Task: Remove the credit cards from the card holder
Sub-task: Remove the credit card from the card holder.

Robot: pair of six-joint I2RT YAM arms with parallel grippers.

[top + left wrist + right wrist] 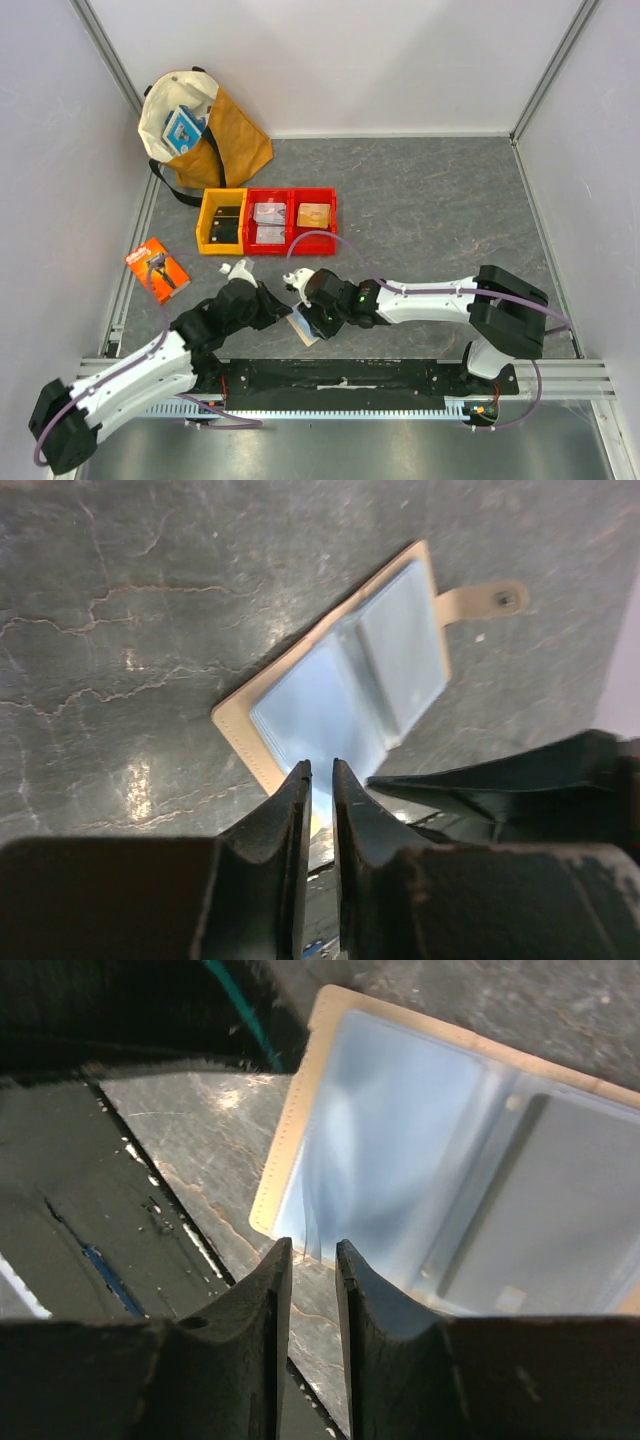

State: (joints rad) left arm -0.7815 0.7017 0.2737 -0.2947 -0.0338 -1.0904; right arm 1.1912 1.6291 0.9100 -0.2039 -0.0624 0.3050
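- Left tool (pixel 320 780): my black fingers are nearly together, with only a thin slit between the tips. The pale blue-grey edge of a clear sleeve runs into that slit, but I am above it, not holding it.
- That sleeve belongs to the beige-tan folding card holder with clear plastic sleeves (pixel 340 685). It is spread open, inside face up, one corner toward my left tool. Its snap tab (pixel 485 602) sticks out flat from the far edge.
- Right tool (pixel 312 1255): fingers drawn close, a narrow gap left. A sleeve edge reaches the tips; I cannot tell whether it is gripped.
- Right wrist view: a light grey plastic card (pixel 560 1200) sits inside the sleeve on the holder's far half. The near sleeve looks pale blue; contents unclear.
- Top view: the card holder lies between my two tools at the near edge of the dark grey stone-pattern surface (pixel 440 210), just beside the black rail (pixel 380 372).
- Well apart from it: an orange razor package (pixel 157 268) to the left; beyond that a yellow bin (pixel 222 222) touching two red bins (pixel 268 222) in a row; a tan and cream cloth bag (pixel 235 135) in the far left corner.
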